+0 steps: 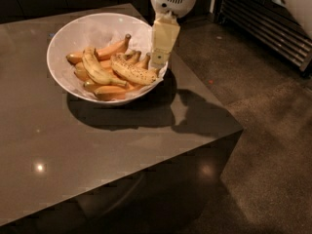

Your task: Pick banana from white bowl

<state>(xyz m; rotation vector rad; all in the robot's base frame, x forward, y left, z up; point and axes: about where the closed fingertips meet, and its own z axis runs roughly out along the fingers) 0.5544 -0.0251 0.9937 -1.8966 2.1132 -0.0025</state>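
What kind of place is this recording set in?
Probably an indoor kitchen or break area: a dark table holding a white bowl of bananas, polished concrete floor. The gripper hangs over the bowl's right rim.
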